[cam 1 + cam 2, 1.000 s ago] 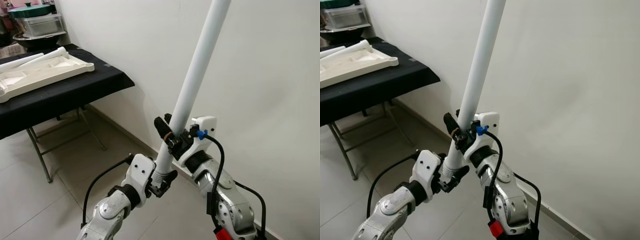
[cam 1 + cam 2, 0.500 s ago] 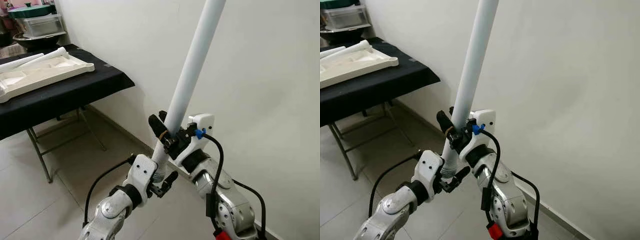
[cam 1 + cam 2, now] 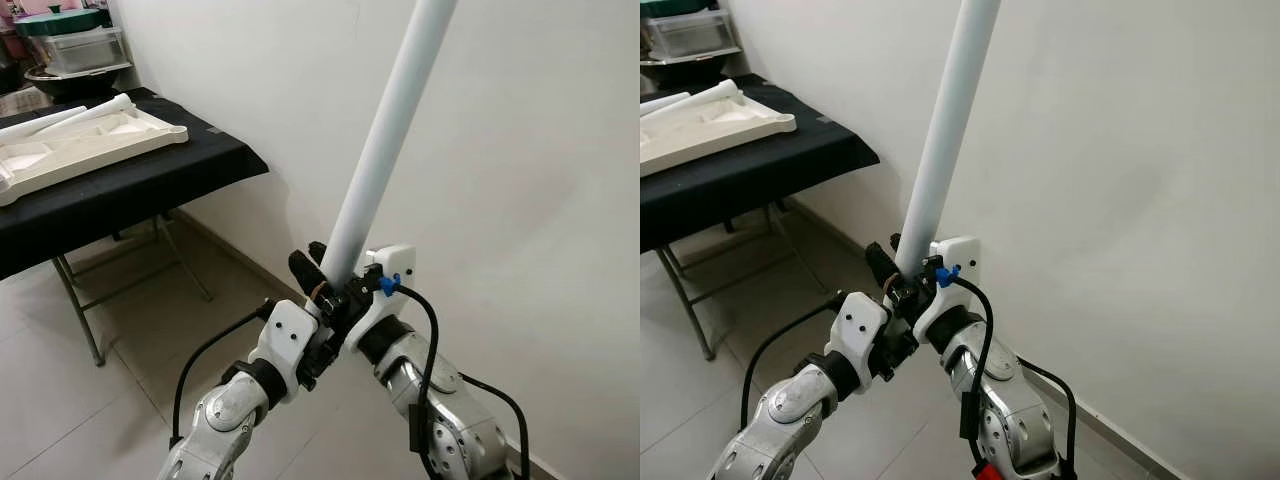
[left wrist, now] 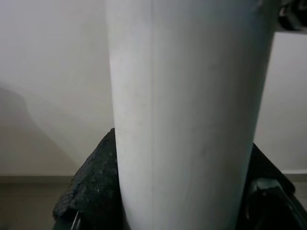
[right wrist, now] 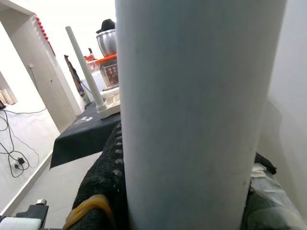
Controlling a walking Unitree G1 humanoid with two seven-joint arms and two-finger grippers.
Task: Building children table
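White pole (image 3: 385, 150): a long round table leg, held tilted in front of the bare wall (image 3: 520, 150), its top leaning toward the robot's right and running out of view.

Right gripper (image 3: 325, 285): fingers closed around the pole near its lower end.

Left gripper (image 3: 318, 345): directly below the right one, fingers closed on the pole's bottom end.

Tabletop (image 3: 75, 145): white moulded panel, lying underside up on the black-covered folding table (image 3: 150, 185) at the robot's left, well apart from the pole. One leg (image 5: 86, 72) stood fixed to it.
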